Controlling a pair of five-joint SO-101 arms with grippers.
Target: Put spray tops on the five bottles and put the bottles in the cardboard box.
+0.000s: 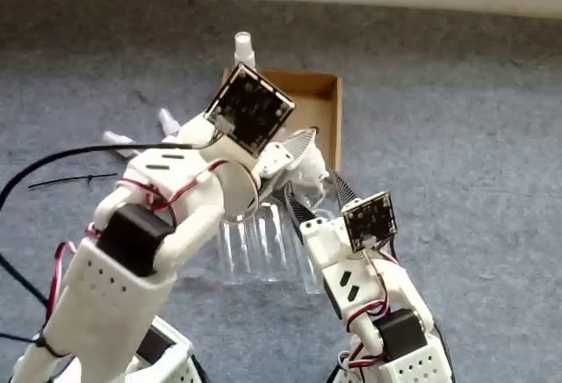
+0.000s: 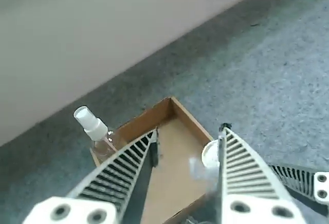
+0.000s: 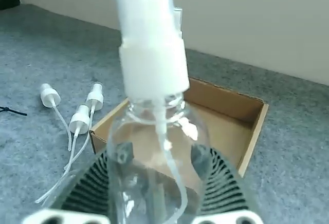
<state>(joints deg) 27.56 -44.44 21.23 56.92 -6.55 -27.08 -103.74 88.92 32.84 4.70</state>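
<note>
My right gripper (image 3: 158, 158) is shut on a clear bottle (image 3: 154, 147) held upright in front of the cardboard box (image 3: 234, 108). A white spray top (image 3: 153, 54) sits on the bottle's neck, its tube hanging down inside. My left gripper (image 2: 189, 130) hovers over that same bottle with its jaws spread open, and the spray top's white head (image 2: 209, 154) lies close to one finger. From above, both grippers meet near the box's front edge (image 1: 307, 172). Another bottle with a spray top (image 2: 95, 130) stands at the box's far corner; inside or outside, I cannot tell.
Three loose spray tops (image 3: 79, 118) with long tubes lie on the grey carpet left of the box. Clear bottles (image 1: 255, 247) without tops lie between the two arms. Black cables (image 1: 61, 168) trail at the left. A wall runs along the far side.
</note>
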